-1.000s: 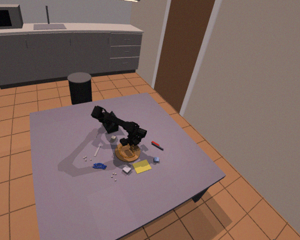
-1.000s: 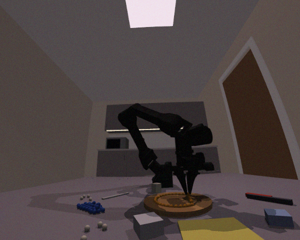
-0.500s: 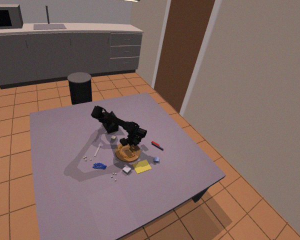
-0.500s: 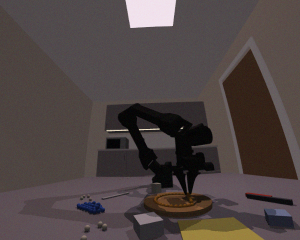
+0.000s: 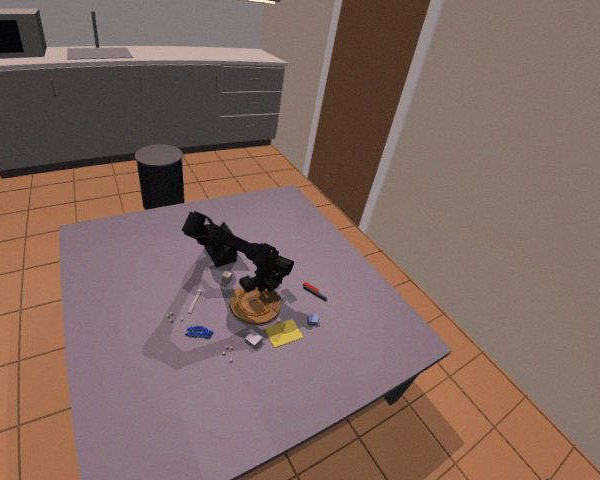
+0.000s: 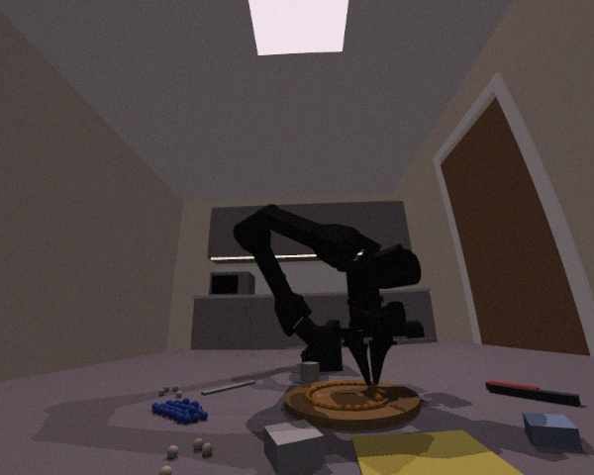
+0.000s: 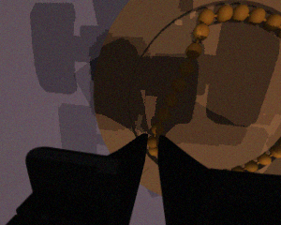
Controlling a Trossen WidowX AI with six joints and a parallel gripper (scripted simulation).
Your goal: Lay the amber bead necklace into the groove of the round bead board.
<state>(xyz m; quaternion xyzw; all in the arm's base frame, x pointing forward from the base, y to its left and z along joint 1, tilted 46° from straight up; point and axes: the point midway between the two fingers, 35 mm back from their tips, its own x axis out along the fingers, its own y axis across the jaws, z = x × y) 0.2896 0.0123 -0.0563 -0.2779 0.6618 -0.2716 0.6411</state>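
Note:
The amber bead necklace (image 5: 255, 314) (image 6: 346, 407) (image 7: 241, 12) lies on the round bead board (image 5: 275, 311) (image 6: 338, 422) (image 7: 131, 23). In the wrist view its upper beads follow the curve of the groove, while one side cuts nearly straight across, inside the bare left arc of the groove. That stretch is in dark shadow. My gripper (image 6: 372, 383) (image 7: 153, 140) points down over the board's rim area, with its fingertips close together at board height. It is shut on beads at the lower end of the straight stretch. The fingers hide part of the necklace.
A blue bead pile (image 5: 199, 332) (image 6: 180, 411), pale loose beads, a white stick (image 5: 194, 301), a white block (image 5: 253, 339) (image 6: 293, 444), a yellow sheet (image 5: 283, 333), a blue block (image 5: 312, 319), a red-and-black pen (image 5: 314, 291) and a small grey block (image 6: 309, 371) surround the board.

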